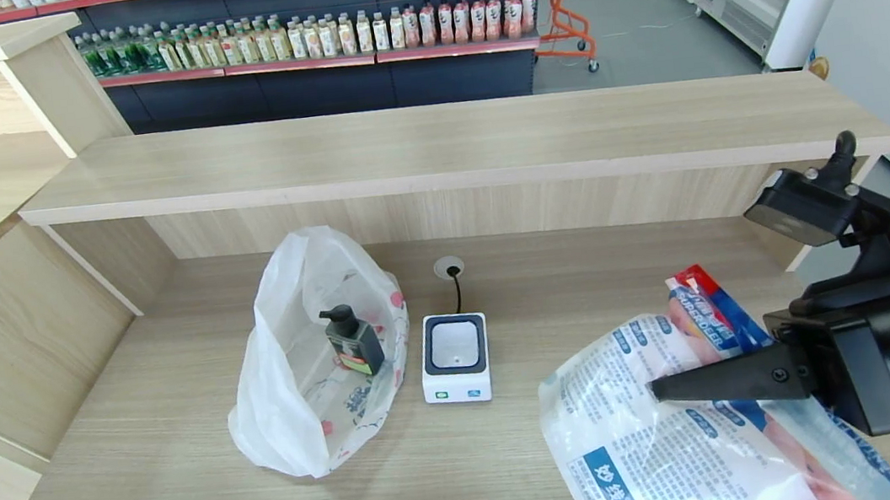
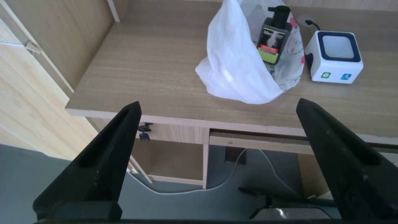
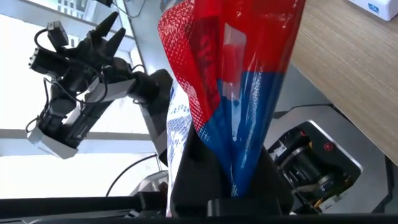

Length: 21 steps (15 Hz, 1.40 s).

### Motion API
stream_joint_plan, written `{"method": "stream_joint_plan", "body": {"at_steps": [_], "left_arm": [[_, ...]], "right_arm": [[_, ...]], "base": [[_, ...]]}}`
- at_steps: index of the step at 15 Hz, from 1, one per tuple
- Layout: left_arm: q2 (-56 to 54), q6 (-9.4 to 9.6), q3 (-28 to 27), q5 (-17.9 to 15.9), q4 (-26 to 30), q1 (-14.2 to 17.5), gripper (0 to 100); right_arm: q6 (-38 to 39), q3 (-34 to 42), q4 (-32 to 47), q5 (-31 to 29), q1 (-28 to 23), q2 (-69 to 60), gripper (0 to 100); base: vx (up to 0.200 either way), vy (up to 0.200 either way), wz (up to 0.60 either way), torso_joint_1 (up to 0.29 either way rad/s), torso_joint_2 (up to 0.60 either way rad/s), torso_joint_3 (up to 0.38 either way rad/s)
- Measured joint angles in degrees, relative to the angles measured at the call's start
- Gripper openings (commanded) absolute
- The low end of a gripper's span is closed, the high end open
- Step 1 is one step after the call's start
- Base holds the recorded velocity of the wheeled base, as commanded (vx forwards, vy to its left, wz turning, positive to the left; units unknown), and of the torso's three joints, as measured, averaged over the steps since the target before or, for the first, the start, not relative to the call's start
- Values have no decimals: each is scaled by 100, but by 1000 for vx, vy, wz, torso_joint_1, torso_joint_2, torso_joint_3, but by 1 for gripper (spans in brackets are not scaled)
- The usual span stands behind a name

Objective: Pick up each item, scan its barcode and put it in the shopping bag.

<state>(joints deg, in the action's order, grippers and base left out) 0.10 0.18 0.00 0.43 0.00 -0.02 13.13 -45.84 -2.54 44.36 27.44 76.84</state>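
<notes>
head view: grips a crinkly clear plastic packet point(image 1: 656, 445) printed white, blue and red in the right gripper point(image 1: 666, 393), black fingers clamped on it, over the near right corner of the pale wood-grain counter point(image 1: 177, 419). sits at four o'clock from the small white box scanner point(image 1: 456, 356) with its dark-rimmed window. finds that scanner just beside the white translucent plastic shopping bag point(image 1: 292, 388), at its three o'clock. holds a dark pump bottle point(image 1: 354, 342) with a green and red label inside the bag's open mouth.

left wrist view: spreads the left gripper point(image 2: 219, 112) wide, black fingers well apart and empty, off the counter's point(image 2: 143, 74) near edge. looks onto the shopping bag point(image 2: 233, 68), the pump bottle point(image 2: 272, 37) in it, the scanner point(image 2: 336, 56) beside it.

right wrist view: pinches the packet's point(image 3: 236, 81) red and blue end in the right gripper point(image 3: 227, 180), beside the counter point(image 3: 354, 68) edge. catches the left gripper point(image 3: 111, 31) farther off, fingers parted.
</notes>
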Motion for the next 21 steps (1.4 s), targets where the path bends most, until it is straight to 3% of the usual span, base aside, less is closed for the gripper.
{"method": "stream_joint_plan", "body": {"at_steps": [4,7,9,11,14,21], "left_arm": [[-2,0,0,0,0,-2,100],[0,0,0,0,0,-2,100],[-2,0,0,0,0,-2,100],[0,0,0,0,0,-2,100],[-2,-2,0,0,0,-2,100],[0,4,0,0,0,-2,100]], "right_arm": [[-301,2,-11,-98,20,-33,0],[-1980,-132,-20,-1198,15,-104,0],[-3600,-18,-96,-2291,-118,-206,0],[-4066,538,-471,-2559,-333,-424,0],[-4915,1276,-1668,-2690,-645,-680,0],[-5008,1442,-1791,-2677,-920,-890,0]], "base": [[0,0,0,0,0,0],[0,0,0,0,0,0],[0,0,0,0,0,0],[0,0,0,0,0,0],[0,0,0,0,0,0],[0,0,0,0,0,0]]}}
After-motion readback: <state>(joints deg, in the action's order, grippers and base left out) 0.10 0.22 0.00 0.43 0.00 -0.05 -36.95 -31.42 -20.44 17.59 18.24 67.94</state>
